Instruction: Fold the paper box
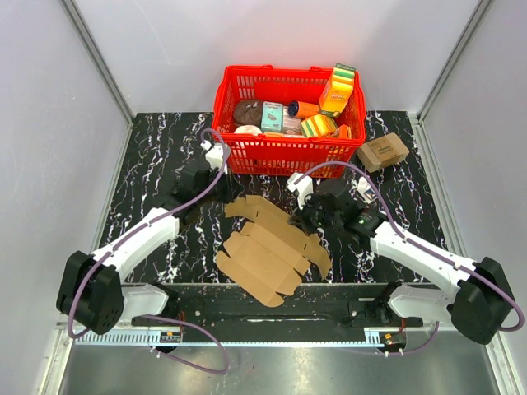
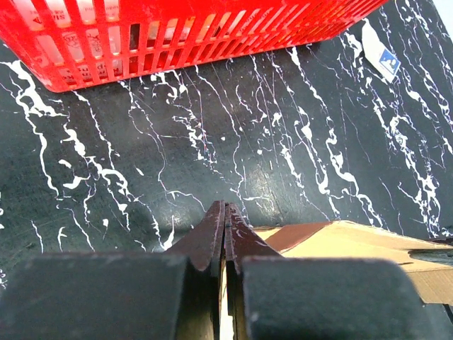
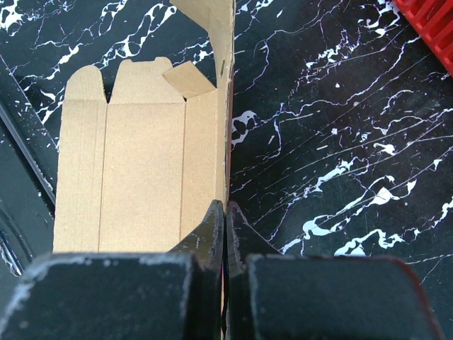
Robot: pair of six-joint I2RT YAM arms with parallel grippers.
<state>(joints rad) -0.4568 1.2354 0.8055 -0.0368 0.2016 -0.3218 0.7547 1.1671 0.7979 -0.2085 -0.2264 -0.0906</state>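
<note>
The paper box [image 1: 268, 247] lies mostly flat and unfolded in the middle of the dark marbled table, a plain brown die-cut sheet with many flaps. My right gripper [image 1: 315, 216] is at its right edge. In the right wrist view the gripper [image 3: 225, 204] is shut, and a raised flap of the box [image 3: 134, 170] runs edge-on straight into the gap between its fingers. My left gripper [image 2: 225, 205] is shut near the box's far left corner, tips over bare table. Cardboard [image 2: 354, 244] lies just right of its fingers; whether any is pinched stays hidden.
A red basket [image 1: 288, 152] full of groceries stands at the back centre, close ahead of the left gripper [image 1: 200, 179]. A small printed brown carton [image 1: 383, 152] sits right of the basket. White walls close in the table on three sides.
</note>
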